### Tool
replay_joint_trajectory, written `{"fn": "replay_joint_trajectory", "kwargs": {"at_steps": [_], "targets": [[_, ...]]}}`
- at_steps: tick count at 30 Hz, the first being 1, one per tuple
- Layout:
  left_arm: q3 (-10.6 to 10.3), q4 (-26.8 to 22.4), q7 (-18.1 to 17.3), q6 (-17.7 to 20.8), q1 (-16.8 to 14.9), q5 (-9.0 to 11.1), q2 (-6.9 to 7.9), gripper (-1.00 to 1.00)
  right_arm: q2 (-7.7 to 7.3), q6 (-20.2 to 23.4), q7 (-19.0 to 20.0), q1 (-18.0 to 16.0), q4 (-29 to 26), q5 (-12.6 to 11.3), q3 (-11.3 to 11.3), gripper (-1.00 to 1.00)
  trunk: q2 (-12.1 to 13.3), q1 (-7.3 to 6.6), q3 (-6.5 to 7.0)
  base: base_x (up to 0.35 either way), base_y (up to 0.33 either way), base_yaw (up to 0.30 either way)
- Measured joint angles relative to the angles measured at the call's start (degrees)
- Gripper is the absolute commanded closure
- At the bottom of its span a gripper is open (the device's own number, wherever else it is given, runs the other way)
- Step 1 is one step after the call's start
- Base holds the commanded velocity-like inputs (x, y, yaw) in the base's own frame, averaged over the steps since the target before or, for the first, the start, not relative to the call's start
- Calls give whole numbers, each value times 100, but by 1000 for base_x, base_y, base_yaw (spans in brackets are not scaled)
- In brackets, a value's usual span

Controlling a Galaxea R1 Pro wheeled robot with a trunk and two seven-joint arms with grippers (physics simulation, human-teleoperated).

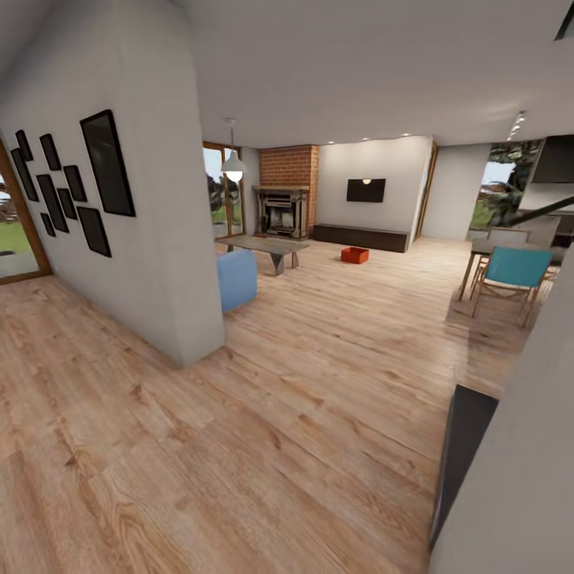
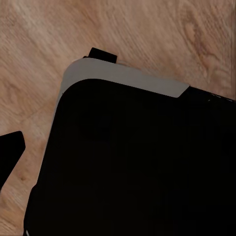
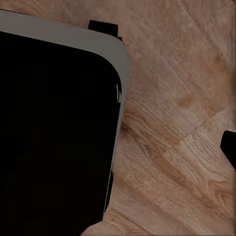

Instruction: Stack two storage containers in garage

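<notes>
An orange-red rectangular storage bin (image 1: 355, 254) sits far off on the light wood-plank floor (image 1: 263, 446), near the long dark low bench (image 1: 360, 237) (possibly hiding its twin). Nothing is carried yet, so the whole haul remains. Whether either gripper is spread or closed, I cannot tell.

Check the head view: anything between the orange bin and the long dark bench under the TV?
Nothing: bare wood-plank floor separates the storage container from the bench in the head view.

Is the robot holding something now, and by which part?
It cannot be told: the wrist views do not make the grippers' state clear. One storage container lies far off on the wood floor, unheld.
</notes>
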Motion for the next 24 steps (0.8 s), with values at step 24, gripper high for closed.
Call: {"fn": "replay_joint_trajectory", "kwargs": {"at_steps": [24], "targets": [[0,0,0,0,0,1,0,-100,5,-577,56,1,-13,-9,-7,-100,0,0,0,322,0,0]]}}
